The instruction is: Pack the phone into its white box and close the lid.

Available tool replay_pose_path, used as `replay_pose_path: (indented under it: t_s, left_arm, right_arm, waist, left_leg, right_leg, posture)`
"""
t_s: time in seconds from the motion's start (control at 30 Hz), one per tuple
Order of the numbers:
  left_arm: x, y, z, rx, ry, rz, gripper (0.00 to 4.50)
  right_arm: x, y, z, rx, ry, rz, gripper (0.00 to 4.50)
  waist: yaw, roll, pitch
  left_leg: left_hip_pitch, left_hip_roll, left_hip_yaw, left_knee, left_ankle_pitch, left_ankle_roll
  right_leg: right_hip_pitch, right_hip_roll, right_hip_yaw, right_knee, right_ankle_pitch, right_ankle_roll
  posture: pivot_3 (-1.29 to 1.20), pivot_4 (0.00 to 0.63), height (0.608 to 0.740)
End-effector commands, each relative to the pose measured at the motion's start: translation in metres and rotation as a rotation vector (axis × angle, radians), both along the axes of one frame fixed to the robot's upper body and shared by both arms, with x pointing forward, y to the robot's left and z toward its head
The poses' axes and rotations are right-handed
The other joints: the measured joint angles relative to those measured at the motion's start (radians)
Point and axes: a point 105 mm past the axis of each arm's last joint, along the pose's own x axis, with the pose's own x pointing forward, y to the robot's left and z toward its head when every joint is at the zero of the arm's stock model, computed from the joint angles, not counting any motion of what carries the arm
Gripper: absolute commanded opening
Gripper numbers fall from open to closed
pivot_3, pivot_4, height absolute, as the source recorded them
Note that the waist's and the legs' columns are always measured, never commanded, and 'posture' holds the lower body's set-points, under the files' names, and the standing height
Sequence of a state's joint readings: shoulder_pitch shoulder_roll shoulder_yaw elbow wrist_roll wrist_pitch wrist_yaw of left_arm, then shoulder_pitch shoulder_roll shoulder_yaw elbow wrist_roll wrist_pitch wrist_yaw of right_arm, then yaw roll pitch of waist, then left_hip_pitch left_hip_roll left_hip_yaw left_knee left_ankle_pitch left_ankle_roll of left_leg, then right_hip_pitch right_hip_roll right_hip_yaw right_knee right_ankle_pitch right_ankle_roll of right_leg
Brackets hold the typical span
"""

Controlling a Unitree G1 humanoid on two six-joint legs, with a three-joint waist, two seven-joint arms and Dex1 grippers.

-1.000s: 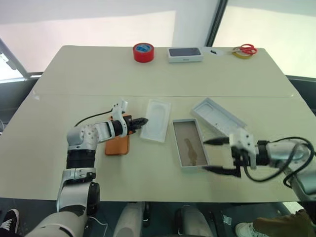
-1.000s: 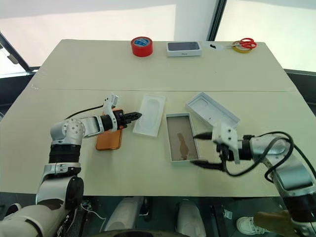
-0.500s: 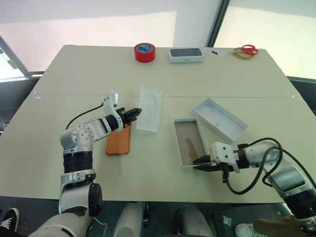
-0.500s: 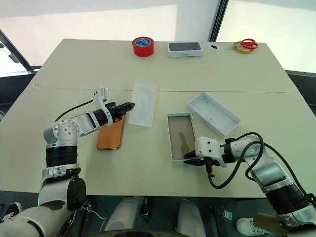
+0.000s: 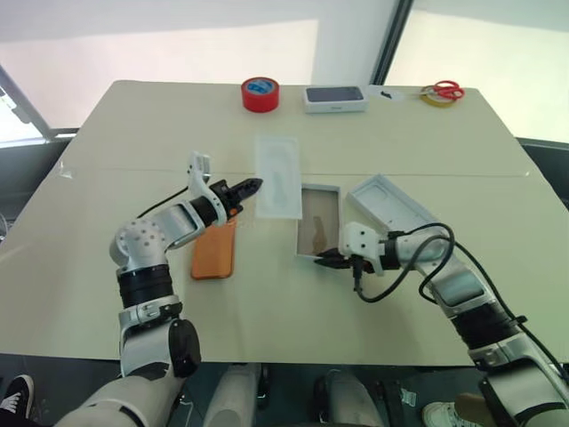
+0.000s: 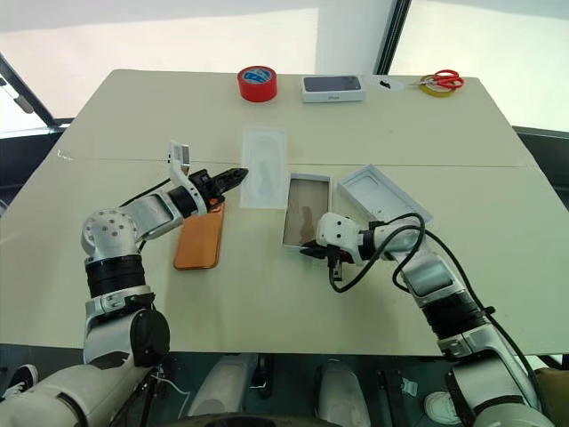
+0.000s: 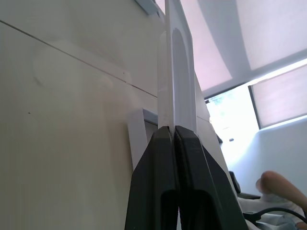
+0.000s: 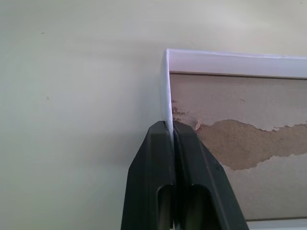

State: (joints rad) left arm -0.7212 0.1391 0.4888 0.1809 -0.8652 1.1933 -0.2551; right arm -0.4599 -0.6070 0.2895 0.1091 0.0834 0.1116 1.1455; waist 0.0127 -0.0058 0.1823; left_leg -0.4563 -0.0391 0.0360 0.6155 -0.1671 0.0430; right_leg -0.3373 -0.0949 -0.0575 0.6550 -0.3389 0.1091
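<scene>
The orange phone lies flat on the table, just below my left arm. My left gripper is shut on the edge of a thin white tray insert and holds it up off the table; the pinch shows in the left wrist view. The white box, with its tan floor facing up, sits mid-table. My right gripper is shut on its near wall near the middle. The lid lies to the right of the box, white inner face up.
Along the far edge stand a red tape roll, a white box with a dark phone picture, and red-handled scissors on a yellow tape roll. A seam crosses the table mid-way.
My right gripper closed on the box's near wall and moved the box away and to the left. My left gripper raised the tray insert higher and farther from the phone.
</scene>
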Motion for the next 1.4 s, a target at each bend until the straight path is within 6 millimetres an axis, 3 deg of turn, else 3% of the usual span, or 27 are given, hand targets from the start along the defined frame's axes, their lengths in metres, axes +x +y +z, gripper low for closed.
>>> replay_pose_path:
  t_s: [0.03, 0.1, 0.27, 0.37, 0.5, 0.7, 0.9, 1.0, 1.1, 1.27, 1.33, 1.4]
  left_arm:
    - [-0.004, -0.003, 0.017, -0.016, -0.06, -0.024, 0.0]
    - [-0.005, -0.004, 0.015, -0.014, -0.06, -0.022, 0.0]
    - [-0.015, -0.018, -0.001, 0.006, -0.045, -0.058, 0.0]
    - [-0.016, -0.026, -0.006, -0.014, -0.038, -0.054, 0.0]
    - [-0.02, -0.038, -0.015, -0.03, -0.018, -0.076, 0.0]
    - [-0.025, -0.051, -0.031, 0.015, 0.018, -0.129, 0.0]
    - [-0.027, -0.057, -0.032, 0.006, 0.035, -0.163, 0.0]
    - [-0.028, -0.059, -0.033, 0.041, 0.028, -0.172, 0.84]
    - [-0.03, -0.06, -0.03, 0.052, 0.003, -0.184, 2.23]
    - [-0.03, -0.054, -0.016, 0.091, -0.083, -0.182, 2.23]
    - [-0.034, -0.048, -0.007, 0.153, -0.192, -0.184, 2.23]
    - [-0.036, -0.039, -0.001, 0.244, -0.316, -0.168, 2.3]
  right_arm:
    - [0.004, -0.001, 0.009, 0.022, -0.041, -0.01, 1.91]
    - [0.007, -0.005, 0.02, 0.065, -0.055, -0.04, 2.89]
    - [0.008, -0.042, 0.054, 0.187, -0.037, -0.184, 2.89]
    - [0.007, -0.069, 0.057, 0.178, -0.055, -0.278, 2.89]
    - [0.008, -0.09, 0.054, 0.14, -0.08, -0.349, 2.89]
    - [0.01, -0.088, 0.055, 0.137, -0.101, -0.358, 2.89]
    - [0.01, -0.089, 0.054, 0.137, -0.11, -0.368, 2.89]
    - [0.011, -0.088, 0.055, 0.141, -0.118, -0.368, 2.94]
    - [0.014, -0.083, 0.057, 0.157, -0.127, -0.365, 2.94]
    - [0.021, -0.068, 0.064, 0.211, -0.148, -0.351, 2.94]
    - [0.024, -0.058, 0.066, 0.241, -0.146, -0.341, 2.94]
    - [0.028, -0.048, 0.067, 0.272, -0.142, -0.335, 2.4]
  waist:
    - [-0.001, 0.0, 0.0]
    - [-0.001, 0.0, 0.0]
    - [0.004, 0.0, 0.0]
    - [0.009, 0.0, 0.0]
    - [-0.002, -0.001, 0.0]
    - [0.0, 0.0, 0.0]
    - [0.002, 0.0, 0.0]
    - [0.001, 0.0, 0.0]
    - [0.001, 0.0, 0.0]
    - [-0.001, 0.0, 0.0]
    - [-0.002, 0.0, 0.0]
    - [-0.004, 0.0, 0.0]
  left_leg:
    - [0.0, 0.0, 0.0, 0.0, 0.0, 0.0]
    - [0.0, 0.0, 0.0, 0.0, 0.0, 0.0]
    - [0.0, 0.0, 0.0, 0.0, 0.0, -0.001]
    - [0.0, 0.0, 0.0, 0.0, -0.001, -0.002]
    - [0.0, 0.0, 0.0, -0.001, -0.001, -0.002]
    - [0.0, 0.0, 0.0, -0.001, 0.0, -0.001]
    - [0.0, 0.0, 0.0, 0.0, 0.0, -0.001]
    - [0.0, 0.0, 0.0, -0.001, 0.0, -0.001]
    - [0.0, 0.0, 0.0, -0.001, 0.0, -0.001]
    - [0.0, 0.0, 0.0, -0.001, 0.0, -0.001]
    - [0.0, 0.0, 0.0, -0.001, 0.0, -0.001]
    - [0.0, 0.0, 0.0, -0.002, -0.001, -0.003]
  right_leg:
    - [0.0, 0.0, 0.0, 0.0, 0.0, 0.0]
    - [0.0, 0.0, 0.0, 0.0, 0.0, 0.0]
    - [0.0, 0.0, 0.0, 0.0, 0.0, 0.0]
    - [0.001, -0.001, 0.0, -0.001, 0.0, 0.0]
    - [0.0, -0.001, 0.0, -0.001, 0.0, 0.0]
    - [0.0, 0.0, 0.001, 0.0, 0.0, 0.0]
    - [0.0, -0.001, 0.0, 0.0, 0.0, 0.0]
    - [0.0, -0.001, 0.0, 0.0, 0.0, 0.0]
    - [0.0, -0.001, 0.0, 0.0, 0.0, 0.0]
    - [0.0, -0.001, 0.001, 0.0, 0.0, 0.0]
    - [-0.001, -0.001, 0.001, 0.0, 0.0, 0.0]
    - [-0.001, 0.0, 0.001, 0.0, 0.0, 0.0]
  posture:
    - [0.0, 0.15, 0.735]
    - [0.0, 0.15, 0.735]
    - [0.0, 0.15, 0.735]
    - [0.0, 0.15, 0.735]
    - [0.0, 0.15, 0.735]
    - [0.0, 0.15, 0.735]
    - [0.0, 0.15, 0.735]
    - [0.0, 0.15, 0.735]
    - [0.0, 0.15, 0.735]
    - [0.0, 0.15, 0.735]
    - [0.0, 0.15, 0.735]
    - [0.0, 0.15, 0.735]
